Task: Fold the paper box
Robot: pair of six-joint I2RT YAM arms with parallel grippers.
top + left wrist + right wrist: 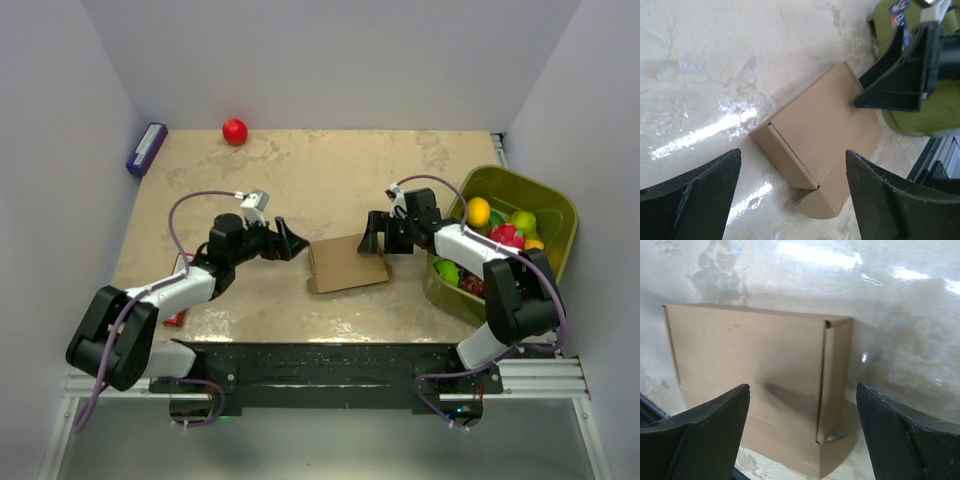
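**Top external view.** The paper box lies flat on the table, near the front edge and between the two arms. It is folded into a low rectangular form. The left gripper sits just beside the box's left end with its jaws spread, gripping nothing. The right gripper is at the box's right rear corner, also with jaws spread. Whether it touches the cardboard cannot be told from here. A green bin of toy fruit stands at the right. A red ball and a purple box lie at the far left of the table.

**Left wrist view.** The left gripper is wide open, both fingers clear of the paper box, which lies ahead of them. One rounded flap protrudes at the box's near corner. The right gripper's finger meets the box's far edge, though contact is not confirmed.

**Right wrist view.** The right gripper is wide open and empty. The paper box lies in front of the gap, with one side panel standing along its right edge.
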